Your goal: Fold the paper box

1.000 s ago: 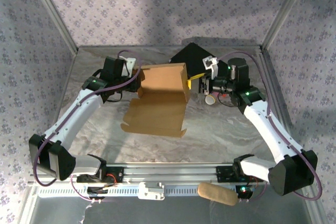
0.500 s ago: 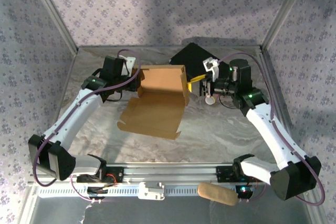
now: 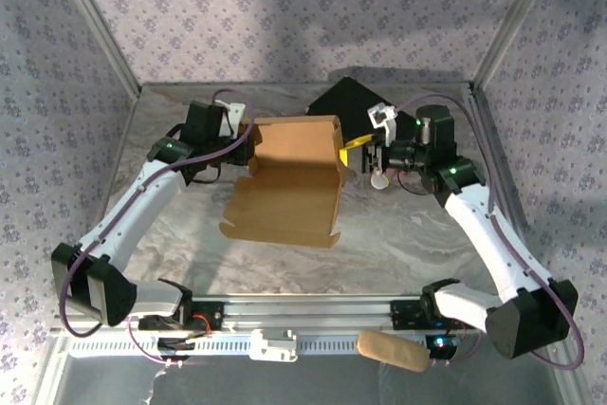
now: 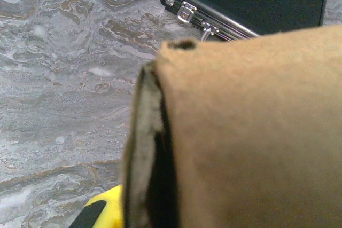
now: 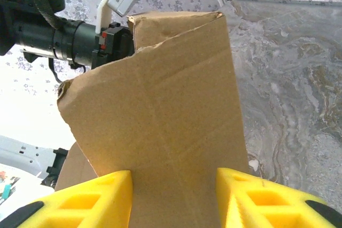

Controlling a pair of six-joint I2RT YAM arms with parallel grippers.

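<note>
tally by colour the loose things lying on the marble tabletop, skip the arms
white: 1, the small cup
black: 1, the case with metal latches
total: 2

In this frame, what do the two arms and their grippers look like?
The left arm and right arm have white shell links with black joint housings, each carrying a small green light. A purple cable loops along each. The right gripper has chunky yellow fingers.
</note>
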